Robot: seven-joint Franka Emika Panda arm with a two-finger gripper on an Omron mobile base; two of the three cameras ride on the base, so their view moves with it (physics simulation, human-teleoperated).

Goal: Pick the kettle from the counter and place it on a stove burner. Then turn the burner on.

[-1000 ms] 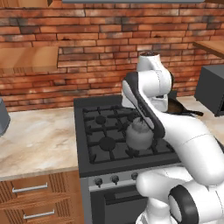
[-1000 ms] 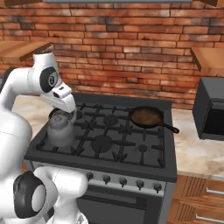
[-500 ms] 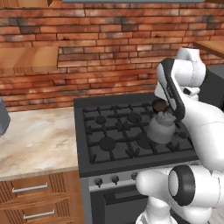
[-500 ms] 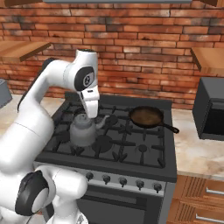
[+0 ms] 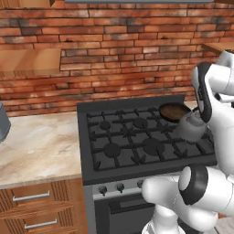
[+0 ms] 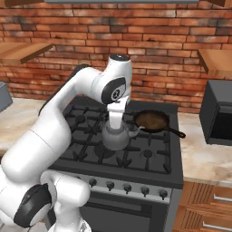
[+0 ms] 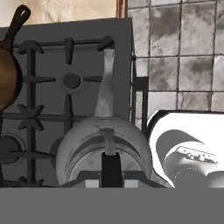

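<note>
The tool (image 6: 116, 128) is nearly closed, clamped on the kettle (image 6: 115, 137) by its handle. The kettle hangs over the stove's grates, beside the frying pan (image 6: 152, 120).

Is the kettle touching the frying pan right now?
Cannot tell. In the right base view the kettle hangs from the gripper beside the frying pan, but their edges overlap.

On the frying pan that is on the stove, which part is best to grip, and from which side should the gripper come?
Probably the long dark handle of the frying pan, near its free end. In the right base view it sticks out toward the counter at the right, clear of the kettle. Come from above, fingers across the handle: it is thin and lies nearly level, while the bowl is too wide.
</note>
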